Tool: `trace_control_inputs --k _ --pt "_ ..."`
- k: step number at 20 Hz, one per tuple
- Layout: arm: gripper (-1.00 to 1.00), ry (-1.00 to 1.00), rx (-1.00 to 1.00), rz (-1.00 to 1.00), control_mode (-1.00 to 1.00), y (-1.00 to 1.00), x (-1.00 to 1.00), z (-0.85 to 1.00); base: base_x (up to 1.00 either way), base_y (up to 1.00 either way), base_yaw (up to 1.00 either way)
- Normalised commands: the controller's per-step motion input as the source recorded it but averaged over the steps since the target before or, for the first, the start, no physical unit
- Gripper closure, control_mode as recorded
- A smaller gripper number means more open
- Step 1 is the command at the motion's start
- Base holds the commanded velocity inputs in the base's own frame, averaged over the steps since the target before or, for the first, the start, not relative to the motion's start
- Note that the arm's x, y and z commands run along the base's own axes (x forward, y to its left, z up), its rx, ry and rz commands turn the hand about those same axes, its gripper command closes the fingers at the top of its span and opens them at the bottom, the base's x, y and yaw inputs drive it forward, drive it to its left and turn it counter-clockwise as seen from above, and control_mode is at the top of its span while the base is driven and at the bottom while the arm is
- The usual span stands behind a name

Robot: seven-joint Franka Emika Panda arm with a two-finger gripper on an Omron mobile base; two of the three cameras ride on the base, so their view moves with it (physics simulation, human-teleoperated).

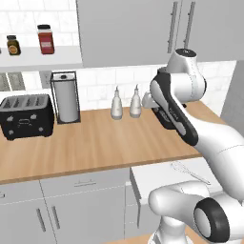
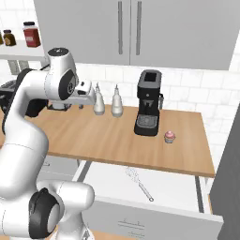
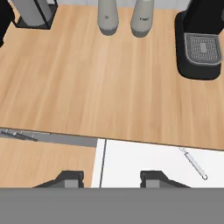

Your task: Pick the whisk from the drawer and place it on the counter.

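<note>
The whisk point(image 2: 138, 182) is lying flat in the open drawer point(image 2: 187, 190), handle slanting toward the front, well apart from the gripper point(image 3: 110, 176). The gripper is hovering high above the counter point(image 2: 117, 136) edge, its fingertips point(image 3: 70, 177) standing apart with nothing between them. Two shakers point(image 2: 107, 101) and a coffee machine point(image 2: 148, 102) are standing at the back of the counter.

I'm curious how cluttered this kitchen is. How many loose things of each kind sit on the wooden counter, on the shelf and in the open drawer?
Appliances: 2 (black toaster, black coffee machine)
Grey shaker bottles: 2
Spice jars on the shelf: 3
Paper-towel holder: 1
Pink cupcake: 1
Metal whisk: 1
Total: 10
</note>
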Motion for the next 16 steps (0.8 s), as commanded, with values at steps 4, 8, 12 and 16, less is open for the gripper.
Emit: trace_control_inputs --k 4,8,12,16 --pt "-1.0 0.0 0.0 0.0 1.0 0.0 -0.06 0.0 -0.04 0.0 0.0" --pt "-1.0 0.0 0.0 0.0 1.0 0.0 0.0 0.0 -0.59 -0.2 0.0" --pt "-1.0 0.0 0.0 0.0 1.0 0.0 0.0 0.0 -0.76 -0.62 -0.01" --pt "-1.0 0.0 0.0 0.0 1.0 0.0 0.0 0.0 -0.3 -0.53 -0.01"
